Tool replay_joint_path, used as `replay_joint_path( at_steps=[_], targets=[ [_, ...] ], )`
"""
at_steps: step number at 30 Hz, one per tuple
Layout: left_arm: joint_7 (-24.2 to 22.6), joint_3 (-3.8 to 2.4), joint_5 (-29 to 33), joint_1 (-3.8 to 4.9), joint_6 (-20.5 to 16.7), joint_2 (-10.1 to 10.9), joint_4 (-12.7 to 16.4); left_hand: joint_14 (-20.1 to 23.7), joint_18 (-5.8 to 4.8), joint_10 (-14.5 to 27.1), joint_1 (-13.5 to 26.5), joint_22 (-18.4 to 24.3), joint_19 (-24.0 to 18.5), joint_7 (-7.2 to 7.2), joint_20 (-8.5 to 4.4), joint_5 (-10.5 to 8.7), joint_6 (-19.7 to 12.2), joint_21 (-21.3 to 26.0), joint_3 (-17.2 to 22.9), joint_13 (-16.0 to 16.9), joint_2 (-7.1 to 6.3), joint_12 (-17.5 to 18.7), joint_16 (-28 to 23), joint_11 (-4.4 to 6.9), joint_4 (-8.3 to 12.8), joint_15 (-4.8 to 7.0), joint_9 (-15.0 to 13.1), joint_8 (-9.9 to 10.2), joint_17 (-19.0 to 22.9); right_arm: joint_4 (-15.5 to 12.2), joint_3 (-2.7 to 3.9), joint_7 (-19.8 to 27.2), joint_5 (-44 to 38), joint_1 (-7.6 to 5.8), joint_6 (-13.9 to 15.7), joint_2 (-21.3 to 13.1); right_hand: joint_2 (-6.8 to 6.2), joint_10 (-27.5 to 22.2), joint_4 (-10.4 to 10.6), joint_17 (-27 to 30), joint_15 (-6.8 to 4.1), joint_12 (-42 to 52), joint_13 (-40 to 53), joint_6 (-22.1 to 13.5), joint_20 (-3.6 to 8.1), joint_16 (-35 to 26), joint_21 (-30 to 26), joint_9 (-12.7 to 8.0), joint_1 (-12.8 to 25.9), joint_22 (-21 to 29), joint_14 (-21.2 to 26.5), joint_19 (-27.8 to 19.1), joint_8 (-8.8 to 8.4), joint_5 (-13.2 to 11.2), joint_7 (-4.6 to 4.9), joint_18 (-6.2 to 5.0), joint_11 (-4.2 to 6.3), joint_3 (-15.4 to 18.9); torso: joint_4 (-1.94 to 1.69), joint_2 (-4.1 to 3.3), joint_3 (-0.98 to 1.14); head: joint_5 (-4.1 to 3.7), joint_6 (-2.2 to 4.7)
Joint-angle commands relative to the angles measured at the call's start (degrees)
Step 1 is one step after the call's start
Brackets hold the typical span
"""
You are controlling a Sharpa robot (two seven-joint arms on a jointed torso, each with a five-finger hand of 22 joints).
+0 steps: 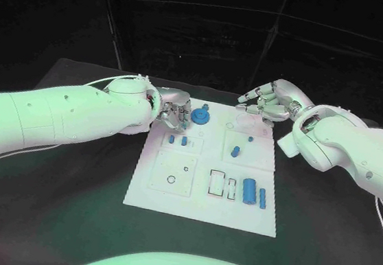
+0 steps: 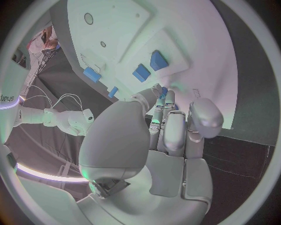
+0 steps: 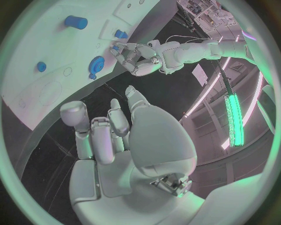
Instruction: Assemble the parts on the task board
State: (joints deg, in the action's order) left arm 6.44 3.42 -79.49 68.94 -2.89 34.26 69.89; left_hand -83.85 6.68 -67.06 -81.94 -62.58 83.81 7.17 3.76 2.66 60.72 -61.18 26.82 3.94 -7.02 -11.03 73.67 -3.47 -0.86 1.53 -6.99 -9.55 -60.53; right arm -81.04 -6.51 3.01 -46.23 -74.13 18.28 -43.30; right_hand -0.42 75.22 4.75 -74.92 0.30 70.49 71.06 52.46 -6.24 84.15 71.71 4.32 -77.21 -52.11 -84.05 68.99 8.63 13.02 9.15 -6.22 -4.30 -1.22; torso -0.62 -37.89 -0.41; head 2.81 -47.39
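hovering at the far left corner of the white task board (image 1: pixel 201 204), left hand (image 1: pixel 173 112), fingers (image 2: pixel 157 114) curled in beside the round blue part (image 1: pixel 201 115); cannot tell whether grasping anything. hanging over the far right corner of the board, right hand (image 1: pixel 267 102), fingers (image 3: pixel 97 136) loosely apart, holding nothing. lying near the board's near right corner, blue cylinder (image 1: pixel 249 191); resting mid-board, small blue peg (image 1: pixel 236 150). black desk (image 1: pixel 336 228) beneath.

White task board (image 1: pixel 200 207) lay flat mid-frame on the table, long side running away from the camera. Round blue part (image 1: pixel 201 116) sat near its top edge. Two small blue parts (image 1: pixel 178 141) lay left of centre, two (image 1: pixel 236 150) right of centre; two blue cylinders (image 1: pixel 251 190) lay lower right.
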Motion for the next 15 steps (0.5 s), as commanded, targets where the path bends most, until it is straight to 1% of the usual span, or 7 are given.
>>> replay_joint_path(
  at_steps=[1,4,10,12,15],
  targets=[
    [0.65,0.0,0.27,0.01,1.12,-0.24,-0.16,-1.26,-0.7,-0.45,0.6,-0.06,-0.32,0.04,0.18,0.09,0.5,-0.3,0.3,0.04,-0.07,0.46,0.35,-0.02,-0.14,-0.04,0.07,0.4,0.01,-0.09,0.04,0.47,0.14,-0.09,-0.19,0.03,0.33,-0.44,0.15,-4.06,-0.37,-0.15,-0.02,-0.3,0.07,-0.32,-0.13,-0.07,-0.04,0.06,-3.32,-0.39,0.37,0.2,0.12,-1.1,0.04,0.22,0.03,-0.01,-0.01,-0.07,-0.01],
    [0.89,0.01,0.27,0.01,1.32,-0.38,-0.34,-1.23,-0.7,-0.2,0.93,-0.07,-0.42,0.16,0.23,0.09,0.23,-0.24,0.27,-0.01,-0.23,0.86,0.4,-0.15,-0.18,-0.11,0.19,0.72,0.01,-0.09,0.04,0.47,0.14,-0.09,-0.19,0.04,0.33,-0.44,0.15,-4.06,-0.37,-0.15,-0.02,-0.3,0.07,-0.32,-0.13,-0.07,-0.04,0.06,-3.32,-0.39,0.37,0.2,0.12,-1.1,0.04,0.22,0.03,0.0,-0.01,-0.12,-0.03],
    [1.3,0.02,0.27,0.0,1.69,-0.62,-0.6,-1.15,-0.72,0.6,1.44,-0.14,-0.62,0.66,0.44,0.09,-1.87,-0.18,0.46,-0.09,-0.61,1.86,0.49,-0.56,-0.21,-0.42,0.87,2.35,0.15,-0.08,0.04,0.47,0.14,-0.09,-0.19,0.04,0.33,-0.44,0.15,-4.06,-0.37,-0.15,-0.02,-0.3,0.07,-0.32,-0.13,-0.07,-0.04,0.06,-3.32,-0.39,0.37,0.2,0.12,-1.1,0.04,0.22,0.0,-0.02,-0.01,-0.14,-0.03],
    [1.36,0.02,0.27,0.0,1.72,-0.65,-0.64,-1.1,-0.7,0.96,1.66,-0.11,-0.72,0.82,0.53,0.09,-3.04,-0.09,0.58,-0.11,-0.8,2.28,0.5,-0.64,-0.23,-0.52,1.26,3.2,0.27,-0.08,0.04,0.47,0.14,-0.09,-0.18,0.04,0.33,-0.44,0.15,-4.06,-0.37,-0.15,-0.02,-0.3,0.07,-0.32,-0.13,-0.07,-0.04,0.06,-3.32,-0.39,0.37,0.2,0.12,-1.1,0.04,0.22,-0.01,0.0,0.0,-0.18,-0.06],
    [1.44,0.02,0.27,0.0,1.73,-0.67,-0.68,-1.05,-0.68,1.27,1.86,-0.07,-0.8,0.92,0.6,0.09,-3.56,0.0,0.65,-0.13,-0.94,2.63,0.48,-0.74,-0.27,-0.59,1.49,3.65,0.42,-0.08,0.04,0.45,0.14,-0.09,-0.19,0.03,0.38,-0.45,0.15,-4.05,-0.38,-0.15,-0.05,-0.33,0.07,-0.34,-0.17,-0.08,-0.14,0.09,-3.32,-0.37,0.45,0.23,0.11,-1.1,0.05,0.25,-0.01,-0.02,0.0,-0.21,-0.04]
  ],
)
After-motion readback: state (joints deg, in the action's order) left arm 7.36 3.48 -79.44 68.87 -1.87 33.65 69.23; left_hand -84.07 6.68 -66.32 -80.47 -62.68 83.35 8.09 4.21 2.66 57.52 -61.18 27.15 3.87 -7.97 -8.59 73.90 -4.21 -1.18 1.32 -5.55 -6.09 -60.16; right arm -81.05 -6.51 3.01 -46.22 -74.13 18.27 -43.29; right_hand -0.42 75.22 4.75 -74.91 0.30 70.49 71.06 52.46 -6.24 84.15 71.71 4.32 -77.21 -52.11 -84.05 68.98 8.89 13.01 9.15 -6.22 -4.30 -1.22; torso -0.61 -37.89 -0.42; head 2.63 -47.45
